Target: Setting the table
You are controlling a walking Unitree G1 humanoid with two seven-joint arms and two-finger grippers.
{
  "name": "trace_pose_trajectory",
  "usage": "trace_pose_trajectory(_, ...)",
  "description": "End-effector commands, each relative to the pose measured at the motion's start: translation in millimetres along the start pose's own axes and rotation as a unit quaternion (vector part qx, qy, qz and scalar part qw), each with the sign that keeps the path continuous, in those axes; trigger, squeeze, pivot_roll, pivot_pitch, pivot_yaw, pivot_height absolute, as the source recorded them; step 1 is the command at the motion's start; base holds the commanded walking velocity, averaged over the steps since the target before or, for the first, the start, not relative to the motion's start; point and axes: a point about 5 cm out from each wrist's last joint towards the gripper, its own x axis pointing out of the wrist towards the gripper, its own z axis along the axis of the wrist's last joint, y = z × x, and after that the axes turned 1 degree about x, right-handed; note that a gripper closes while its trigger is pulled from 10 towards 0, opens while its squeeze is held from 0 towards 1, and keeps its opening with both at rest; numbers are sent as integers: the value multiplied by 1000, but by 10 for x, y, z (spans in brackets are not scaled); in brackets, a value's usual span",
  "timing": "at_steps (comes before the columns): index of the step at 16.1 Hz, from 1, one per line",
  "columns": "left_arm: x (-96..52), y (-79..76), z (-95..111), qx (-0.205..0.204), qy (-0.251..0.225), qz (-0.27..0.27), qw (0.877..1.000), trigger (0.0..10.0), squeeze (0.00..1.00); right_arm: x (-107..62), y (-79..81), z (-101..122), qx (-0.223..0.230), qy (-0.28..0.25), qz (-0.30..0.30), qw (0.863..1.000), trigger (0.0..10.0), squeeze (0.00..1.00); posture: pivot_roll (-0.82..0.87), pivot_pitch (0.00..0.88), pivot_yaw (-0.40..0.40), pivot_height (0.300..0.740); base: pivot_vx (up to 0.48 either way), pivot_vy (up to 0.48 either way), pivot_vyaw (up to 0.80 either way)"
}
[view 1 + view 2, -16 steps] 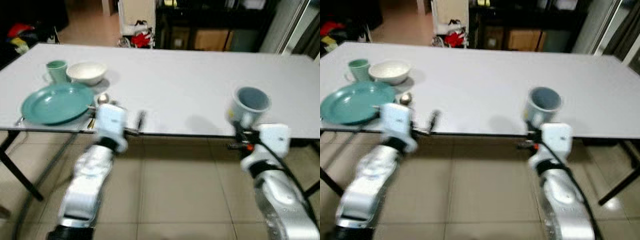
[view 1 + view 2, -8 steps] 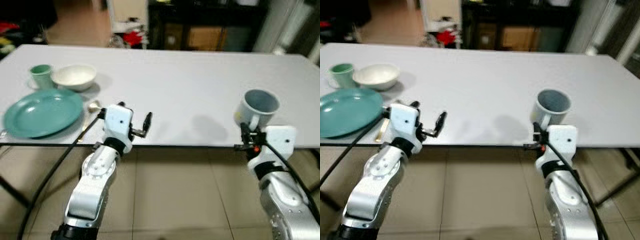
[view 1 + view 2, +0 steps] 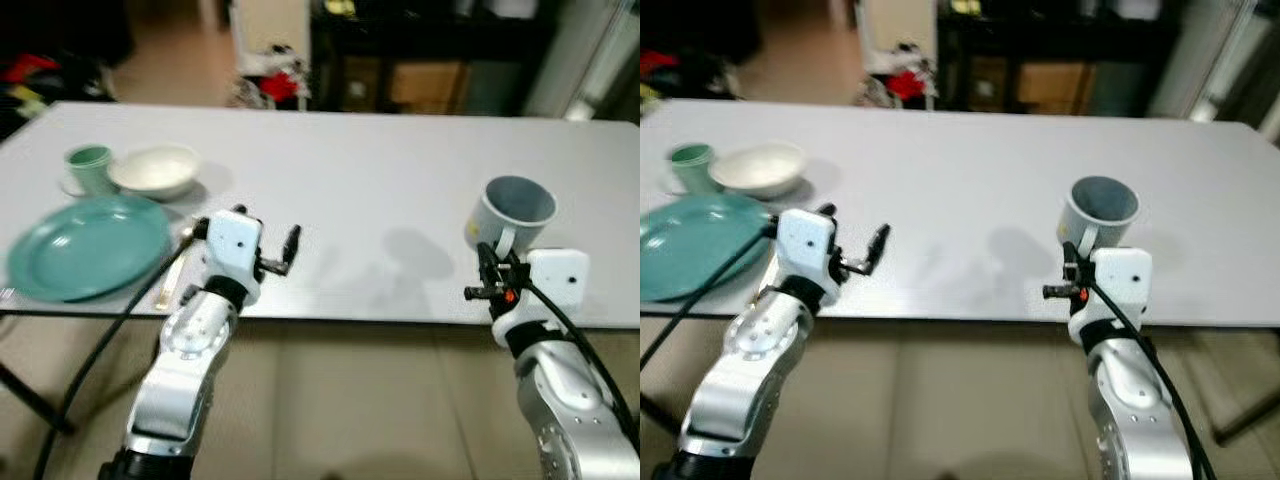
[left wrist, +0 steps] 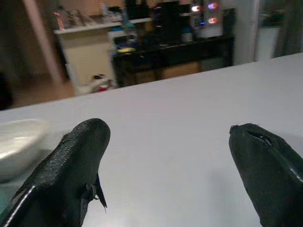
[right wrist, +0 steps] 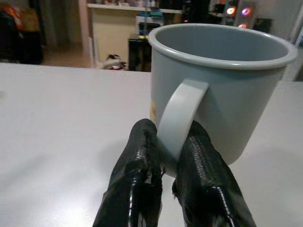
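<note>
**Mug gripped by its handle over the table's near edge**

Beige tile floor (image 3: 340, 400) below, crossed by two silver arms. Right gripper (image 5: 171, 163) at the near edge of the white table (image 3: 370, 190), fingers (image 5: 135, 165) pinched tight on the handle of the grey-blue mug (image 3: 508, 212). Mug upright, mouth open upward, carried over the table's right part with its shadow cast to its left on the tabletop; whether its base touches the surface cannot be told. Left gripper (image 4: 170, 156) just above the near edge, left of centre, fingertips (image 4: 78, 156) spread wide apart and holding nothing. Black cable (image 3: 110, 340) trailing from the left arm down toward the floor.

Just left of that gripper, a slim gold-coloured utensil (image 3: 168, 285) lying beside the teal plate (image 3: 88, 245), with a spoon (image 3: 186, 236) close by, its details blurred. Behind the plate, a white bowl (image 3: 155, 170), and next to it on the left a small green cup (image 3: 88, 167), the two near each other.

Farther back, beyond the table, dark shelving (image 3: 430, 50) and a pale cabinet (image 3: 268, 25) with red items (image 3: 280, 85) on the floor at its foot.
</note>
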Motion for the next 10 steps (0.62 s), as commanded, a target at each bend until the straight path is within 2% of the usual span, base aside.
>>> trace_pose_trajectory(1, 4, 41, 31, 5, -6, 4, 1000, 10000, 0, 9, 45, 54, -1, -14, 9, 1000, 10000, 0, 7, 0, -13, 740, 311, 0, 0)
trace_pose_trajectory(10, 3, 32, 35, 6, -6, -2, 1000, 10000, 0, -4, 57, 43, 1, -13, 8, 1000, 10000, 0, 6, 0, -12, 740, 312, 0, 0)
